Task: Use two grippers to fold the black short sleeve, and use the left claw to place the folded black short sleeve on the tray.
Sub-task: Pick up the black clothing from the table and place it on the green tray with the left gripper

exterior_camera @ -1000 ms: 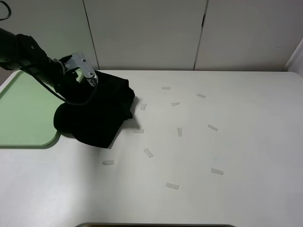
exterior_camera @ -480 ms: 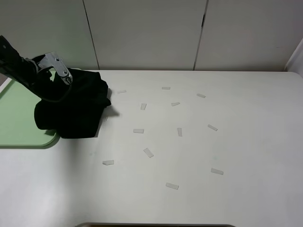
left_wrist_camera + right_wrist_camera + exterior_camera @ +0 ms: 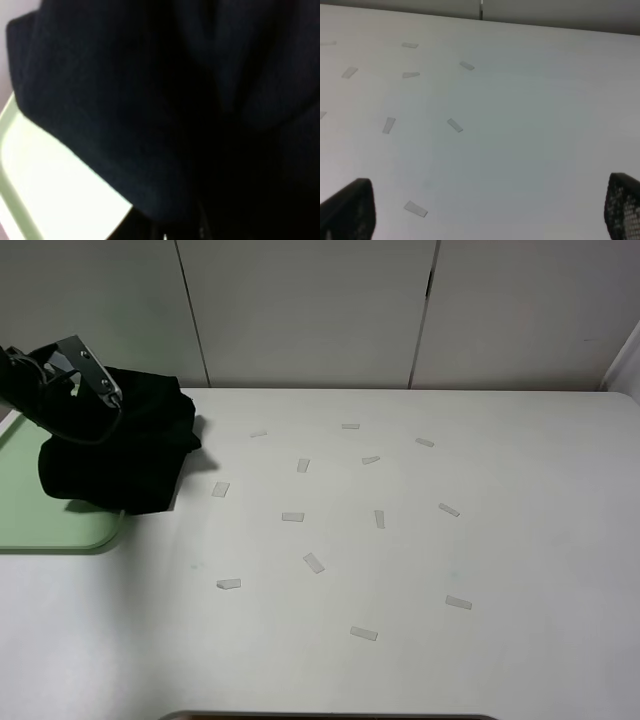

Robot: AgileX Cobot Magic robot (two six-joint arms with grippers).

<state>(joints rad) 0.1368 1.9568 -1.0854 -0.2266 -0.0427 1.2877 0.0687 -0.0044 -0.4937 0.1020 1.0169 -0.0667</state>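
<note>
The black short sleeve is a folded, bunched bundle that hangs from my left gripper at the far left of the table. It is over the right edge of the pale green tray; whether it touches the tray I cannot tell. The left gripper is shut on the cloth, with its tips buried in it. In the left wrist view the black short sleeve fills most of the frame above the tray. My right gripper is open and empty over bare table; it is out of the exterior high view.
Several small clear strips lie scattered over the middle and right of the white table; they also show in the right wrist view. A panelled wall stands along the table's back edge.
My left gripper has carried the black short sleeve leftward from the table's left-middle to over the tray's right edge, uncovering a few strips. The right side has not changed.
</note>
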